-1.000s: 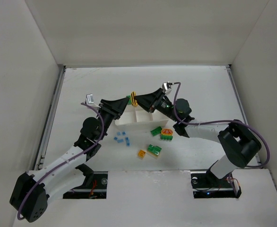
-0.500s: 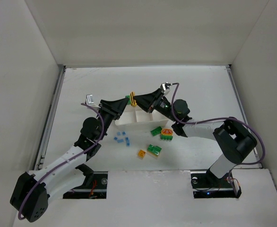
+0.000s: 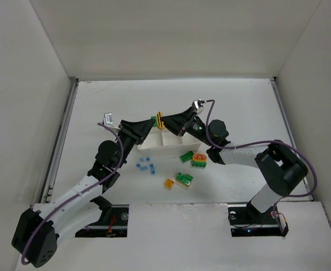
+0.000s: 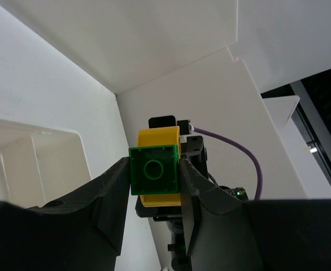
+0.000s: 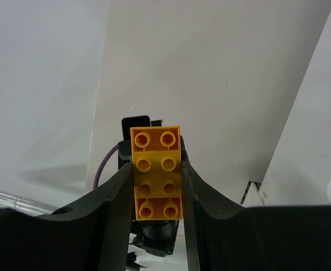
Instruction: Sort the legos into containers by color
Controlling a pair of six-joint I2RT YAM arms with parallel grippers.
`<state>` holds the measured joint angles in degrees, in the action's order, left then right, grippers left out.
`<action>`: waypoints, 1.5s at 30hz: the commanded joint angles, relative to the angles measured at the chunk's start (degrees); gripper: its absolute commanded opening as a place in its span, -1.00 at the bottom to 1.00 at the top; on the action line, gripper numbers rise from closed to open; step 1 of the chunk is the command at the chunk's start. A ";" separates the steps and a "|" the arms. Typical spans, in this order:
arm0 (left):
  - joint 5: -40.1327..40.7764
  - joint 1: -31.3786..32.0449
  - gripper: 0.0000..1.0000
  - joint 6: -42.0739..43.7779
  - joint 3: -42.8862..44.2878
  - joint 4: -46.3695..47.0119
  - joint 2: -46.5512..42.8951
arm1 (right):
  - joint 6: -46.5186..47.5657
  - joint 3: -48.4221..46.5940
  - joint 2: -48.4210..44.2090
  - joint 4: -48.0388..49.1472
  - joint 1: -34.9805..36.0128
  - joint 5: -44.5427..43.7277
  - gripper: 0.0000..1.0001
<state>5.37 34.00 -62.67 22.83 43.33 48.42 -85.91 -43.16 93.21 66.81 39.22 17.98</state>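
Top external view: the two arms meet tip to tip above the left end of the tray (image 3: 161, 149).
Left gripper (image 4: 154, 189): closed on the green brick (image 4: 154, 169), one finger pressed against each of its sides.
Green brick: right at the left fingertips, its hollow underside turned toward the wrist camera.
Right gripper (image 5: 157, 189): clamped on the yellow brick (image 5: 156, 172).
Yellow brick: upright between the right fingers, studs facing that wrist camera, upper half standing out past the fingertips.
Brick to brick: from the left wrist the yellow one sits directly behind the green one; whether they are joined or only touching I cannot tell.
Tray: below both grippers, its white wall off to the side of the left fingers.
Blue legos (image 3: 143, 161): on the table in front of the tray, to the right of the left arm.
Green and orange legos (image 3: 184, 178): on the table in front of the tray, between the two arms.
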 commanded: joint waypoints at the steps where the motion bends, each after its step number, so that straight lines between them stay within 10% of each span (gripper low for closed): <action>1: -1.23 -1.52 -0.78 1.50 -0.51 1.85 -3.51 | 0.48 1.85 -1.71 2.19 -2.53 0.13 -0.49; 22: -4.84 -10.58 -0.81 4.14 -2.35 -10.28 -11.78 | 7.42 7.56 -8.57 -2.55 -9.03 4.26 -0.49; 34: -2.55 -6.09 -0.79 12.21 2.83 -14.32 -7.82 | 40.71 -4.99 -12.10 -46.48 -0.69 -13.48 -0.48; 45: -0.27 -6.01 -0.77 16.00 3.45 -18.55 -9.05 | 43.37 -21.34 5.83 -50.10 5.82 -15.34 -0.40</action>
<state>4.01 27.66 -48.58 24.82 24.71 39.57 -44.58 -60.51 97.03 18.98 44.27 4.49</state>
